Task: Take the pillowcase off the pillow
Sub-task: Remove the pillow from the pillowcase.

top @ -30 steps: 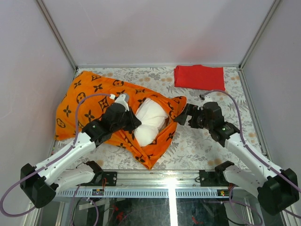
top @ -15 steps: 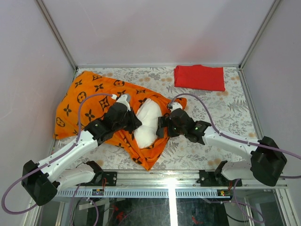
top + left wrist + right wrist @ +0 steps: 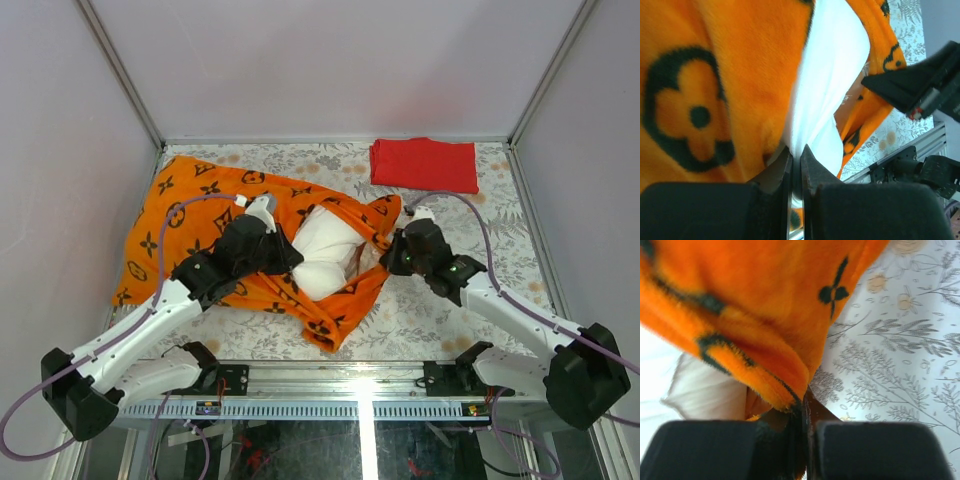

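The orange pillowcase point(image 3: 200, 215) with black motifs lies across the left and middle of the table. Out of its open right end bulges the white pillow point(image 3: 325, 245). My left gripper point(image 3: 293, 262) rests on the pillow's left side; the left wrist view shows it point(image 3: 796, 152) shut on a fold of the white pillow point(image 3: 835, 75) beside the orange cover point(image 3: 730, 75). My right gripper point(image 3: 383, 257) is at the opening's right edge. In the right wrist view it point(image 3: 804, 405) is shut on the pillowcase's hem point(image 3: 755, 305), with the pillow point(image 3: 705, 390) behind.
A folded red cloth point(image 3: 424, 164) lies at the back right. A floral table covering point(image 3: 470, 290) spreads under everything. Grey walls close in the left, right and back sides, and a metal rail point(image 3: 330, 375) runs along the front edge.
My right gripper came in open to the pillowcase opening, closed on its hem and drew back to the right. The orange cover shifted and spread a little; the left gripper stayed clamped.
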Robot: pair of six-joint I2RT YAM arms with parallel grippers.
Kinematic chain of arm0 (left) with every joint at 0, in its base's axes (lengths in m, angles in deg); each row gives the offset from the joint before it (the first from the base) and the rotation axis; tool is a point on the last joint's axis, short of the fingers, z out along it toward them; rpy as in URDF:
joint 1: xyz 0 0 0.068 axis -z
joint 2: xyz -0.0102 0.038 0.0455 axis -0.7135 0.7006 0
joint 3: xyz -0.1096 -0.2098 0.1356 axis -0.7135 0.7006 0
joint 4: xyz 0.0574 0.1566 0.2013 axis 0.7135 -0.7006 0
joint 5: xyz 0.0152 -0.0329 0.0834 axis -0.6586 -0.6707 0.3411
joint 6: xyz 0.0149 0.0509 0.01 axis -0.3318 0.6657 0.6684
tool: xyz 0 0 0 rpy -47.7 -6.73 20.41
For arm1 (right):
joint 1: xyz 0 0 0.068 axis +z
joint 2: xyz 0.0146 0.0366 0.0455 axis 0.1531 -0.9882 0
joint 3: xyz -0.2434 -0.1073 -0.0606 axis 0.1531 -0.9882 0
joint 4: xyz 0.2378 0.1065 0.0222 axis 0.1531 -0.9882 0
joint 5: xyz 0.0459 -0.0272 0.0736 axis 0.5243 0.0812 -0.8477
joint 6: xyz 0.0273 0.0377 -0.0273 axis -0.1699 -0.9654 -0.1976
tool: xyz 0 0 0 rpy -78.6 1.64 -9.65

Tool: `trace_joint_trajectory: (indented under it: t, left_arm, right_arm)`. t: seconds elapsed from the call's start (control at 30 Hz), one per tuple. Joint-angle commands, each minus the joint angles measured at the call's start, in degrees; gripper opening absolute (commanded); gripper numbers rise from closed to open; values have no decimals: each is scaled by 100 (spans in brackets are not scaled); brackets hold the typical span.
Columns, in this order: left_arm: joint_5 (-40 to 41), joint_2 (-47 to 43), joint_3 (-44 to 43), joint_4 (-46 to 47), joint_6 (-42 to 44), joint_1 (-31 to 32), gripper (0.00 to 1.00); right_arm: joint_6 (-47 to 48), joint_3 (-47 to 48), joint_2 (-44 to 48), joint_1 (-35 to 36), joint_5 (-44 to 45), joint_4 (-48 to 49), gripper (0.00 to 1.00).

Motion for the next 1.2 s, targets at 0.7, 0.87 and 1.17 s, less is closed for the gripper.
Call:
trace_joint_trajectory:
  t: [0.7, 0.87, 1.17]
  left_arm:
    - [-1386, 799, 229, 474, 192, 447, 0]
    - [-1319, 753, 291, 474, 149, 521, 0]
    - [-1303, 669, 326, 462, 205, 541, 0]
  right_arm:
    - [763, 1324, 126, -1064, -1258, -144, 99]
    - [694, 1714, -658, -1046, -1812, 126, 100]
    - [1045, 1739, -1330, -765, -1489, -125, 76]
